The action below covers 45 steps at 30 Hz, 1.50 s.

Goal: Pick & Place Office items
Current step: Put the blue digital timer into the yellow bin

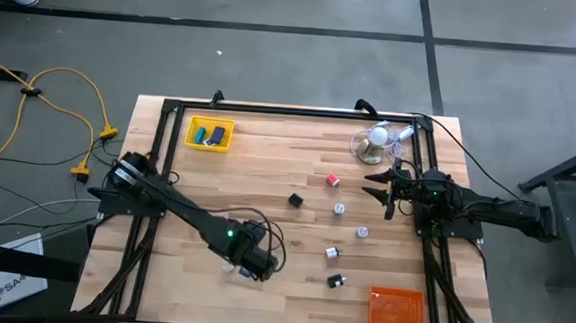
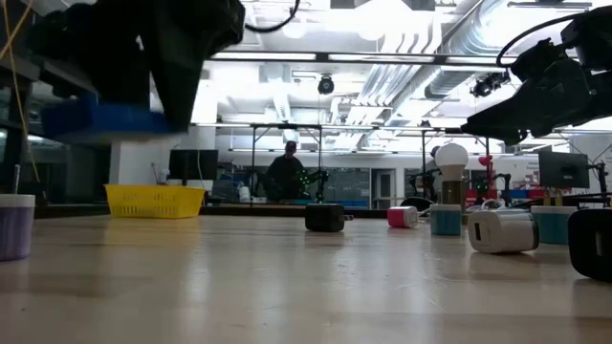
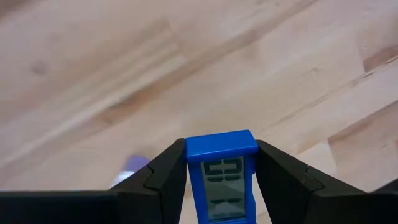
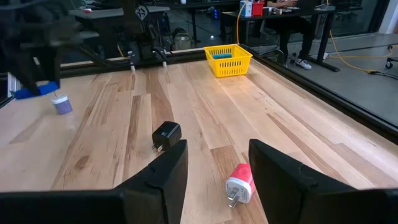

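Wrist footage from the left arm shows the left gripper (image 3: 221, 180) clamped on a blue block (image 3: 221, 171) with a small grey display; from above, that gripper (image 1: 252, 263) hides most of the block. The right gripper (image 4: 217, 180) waits with jaws apart and empty to the right of a red-and-white plug (image 4: 239, 183) and a black adapter (image 4: 165, 134). The yellow tray (image 1: 211, 134) holds blue pieces, too small to identify.
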{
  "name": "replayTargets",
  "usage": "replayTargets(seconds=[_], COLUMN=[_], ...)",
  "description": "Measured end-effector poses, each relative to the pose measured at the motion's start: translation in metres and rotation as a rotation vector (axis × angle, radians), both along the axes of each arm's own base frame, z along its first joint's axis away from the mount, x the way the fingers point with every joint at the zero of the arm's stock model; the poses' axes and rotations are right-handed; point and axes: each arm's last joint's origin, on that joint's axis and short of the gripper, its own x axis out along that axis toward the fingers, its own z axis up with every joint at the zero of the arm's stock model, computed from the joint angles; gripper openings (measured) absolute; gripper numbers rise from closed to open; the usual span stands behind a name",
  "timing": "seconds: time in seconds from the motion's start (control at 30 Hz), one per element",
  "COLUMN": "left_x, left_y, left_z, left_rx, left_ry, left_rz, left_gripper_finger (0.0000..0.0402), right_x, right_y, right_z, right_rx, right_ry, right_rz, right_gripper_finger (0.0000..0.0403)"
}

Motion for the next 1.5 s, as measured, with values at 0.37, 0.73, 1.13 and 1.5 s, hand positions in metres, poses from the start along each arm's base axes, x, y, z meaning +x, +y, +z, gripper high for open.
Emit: replayTargets(seconds=[0.37,0.73,1.13,1.5], left_x=[-0.016,-0.021,-0.031,-0.057], left_y=[0.062,0.136,0.217,0.295], left_z=[0.039,0.057,0.060,0.059], left_rx=[0.061,0.048,0.059,0.031], left_ry=[0.055,0.095,0.145,0.152], left_rz=[-0.019,-0.014,0.031,0.133], left_gripper_finger=[0.0163,0.0163,0.0163,0.0163], right_x=[0.000,0.000,0.000,0.000], right_y=[0.000,0.000,0.000,0.000], right_z=[0.000,0.000,0.000,0.000], right_rx=[0.000,0.000,0.000,0.000], right_ry=[0.000,0.000,0.000,0.000], right_rz=[0.000,0.000,0.000,-0.001], right_gripper_finger=[0.0158,0.0158,0.0158,0.0158])
